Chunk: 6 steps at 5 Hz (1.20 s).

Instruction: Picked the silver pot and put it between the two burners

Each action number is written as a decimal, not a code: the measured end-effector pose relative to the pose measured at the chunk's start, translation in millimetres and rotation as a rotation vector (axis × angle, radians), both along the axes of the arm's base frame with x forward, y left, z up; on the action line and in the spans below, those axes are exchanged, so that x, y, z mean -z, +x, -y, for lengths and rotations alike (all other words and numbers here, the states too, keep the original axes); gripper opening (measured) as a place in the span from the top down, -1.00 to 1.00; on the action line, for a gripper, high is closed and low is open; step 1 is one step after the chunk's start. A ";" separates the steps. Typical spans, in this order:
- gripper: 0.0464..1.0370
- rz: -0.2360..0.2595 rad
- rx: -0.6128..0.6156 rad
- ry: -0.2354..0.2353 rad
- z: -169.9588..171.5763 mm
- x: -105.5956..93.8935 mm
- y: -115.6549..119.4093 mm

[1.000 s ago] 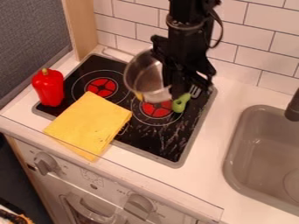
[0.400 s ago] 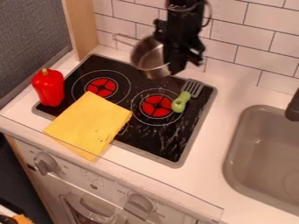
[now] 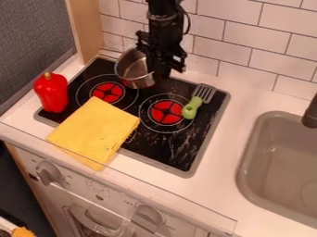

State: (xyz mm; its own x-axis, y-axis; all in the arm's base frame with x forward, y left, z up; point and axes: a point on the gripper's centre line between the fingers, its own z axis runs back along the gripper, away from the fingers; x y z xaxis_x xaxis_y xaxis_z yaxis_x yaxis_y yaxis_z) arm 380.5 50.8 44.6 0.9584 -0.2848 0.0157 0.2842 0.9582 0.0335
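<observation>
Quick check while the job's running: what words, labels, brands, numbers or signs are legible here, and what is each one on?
No text can be read.
Oven's front panel: small markings near the knobs, too small to read.
Stovetop: faint marks by the right edge of the yellow cloth, too small to tell whether they are print.

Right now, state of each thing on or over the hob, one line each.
Silver metal pot: tilted, held over the hob's back
Black two-finger gripper: closed on the pot's right side
Red toy pepper: upright, stem up
Yellow cloth: lying flat, overhanging the hob's front edge
Green-handled slotted spatula: lying down, handle end nearer the front
Left red burner: outer ring partly covered by cloth
</observation>
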 end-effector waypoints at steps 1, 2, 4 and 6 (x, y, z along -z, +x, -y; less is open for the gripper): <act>0.86 -0.013 0.007 0.007 -0.9 6.6 1.5; 0.47 -0.002 0.013 0.007 0.4 6.3 3.1; -0.72 0.006 -0.025 -0.021 11.3 0.1 -3.8; -0.94 0.042 -0.188 -0.058 17.3 -22.4 -16.7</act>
